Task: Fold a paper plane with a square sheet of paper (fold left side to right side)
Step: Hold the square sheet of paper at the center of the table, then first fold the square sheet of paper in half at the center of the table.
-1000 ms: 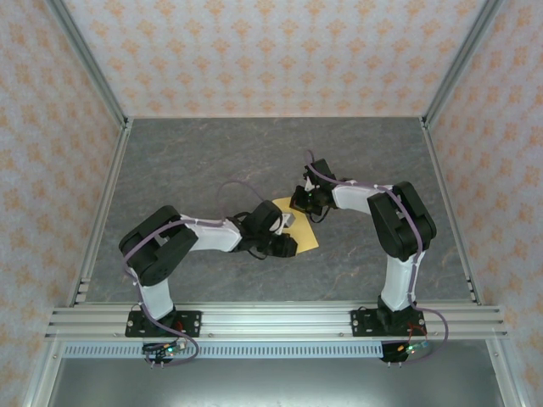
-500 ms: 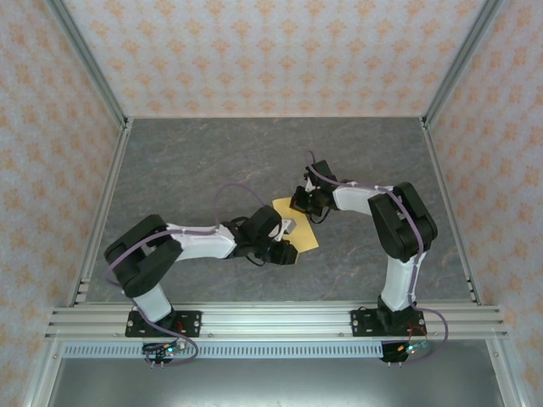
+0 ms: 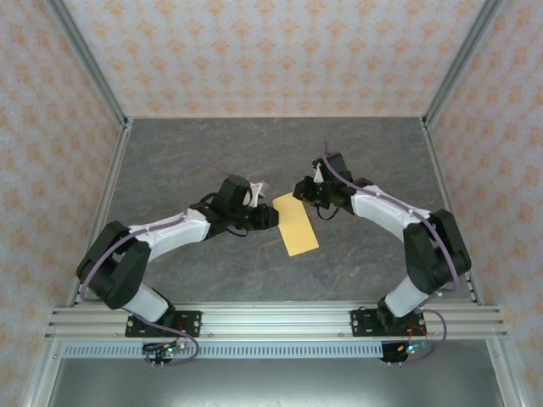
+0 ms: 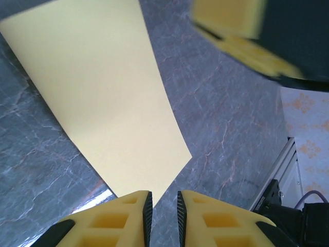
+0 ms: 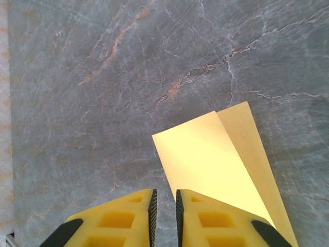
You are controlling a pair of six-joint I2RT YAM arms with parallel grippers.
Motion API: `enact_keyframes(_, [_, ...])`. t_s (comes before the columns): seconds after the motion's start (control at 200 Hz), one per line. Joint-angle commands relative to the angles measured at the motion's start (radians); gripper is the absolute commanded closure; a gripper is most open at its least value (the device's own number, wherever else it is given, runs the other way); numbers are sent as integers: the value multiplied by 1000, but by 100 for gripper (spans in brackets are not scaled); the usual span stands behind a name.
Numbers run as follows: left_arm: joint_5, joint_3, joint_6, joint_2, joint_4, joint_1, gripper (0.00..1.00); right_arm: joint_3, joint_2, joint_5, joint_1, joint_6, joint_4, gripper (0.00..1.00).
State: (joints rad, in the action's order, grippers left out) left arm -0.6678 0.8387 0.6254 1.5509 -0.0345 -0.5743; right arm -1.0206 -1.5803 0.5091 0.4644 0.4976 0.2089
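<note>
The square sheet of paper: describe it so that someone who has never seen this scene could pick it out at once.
Start at the middle of the grey marbled table. There the square sheet of paper lies flat, folded into a narrow slanted rectangle, its far end between the left gripper and the right gripper. It is the only flat yellow-orange thing there; both neighbours are black.
</note>
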Motion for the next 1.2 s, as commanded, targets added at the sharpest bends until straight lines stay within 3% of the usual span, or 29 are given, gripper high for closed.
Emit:
enact_keyframes(0.0, [-46,60,27,92,-40,-7,78,29,34,-24,7,-54,138,81])
enact_keyframes(0.24, [-55,177,17,264,-49,-24,80,148,79,47,67,-20,149,91])
enact_keyframes(0.816, [30,260,-64,394,53,-23,81,190,-70,-65,93,-31,264,93])
enact_keyframes(1.196, [113,279,-118,436,103,7,81,196,-108,-67,103,-26,262,93])
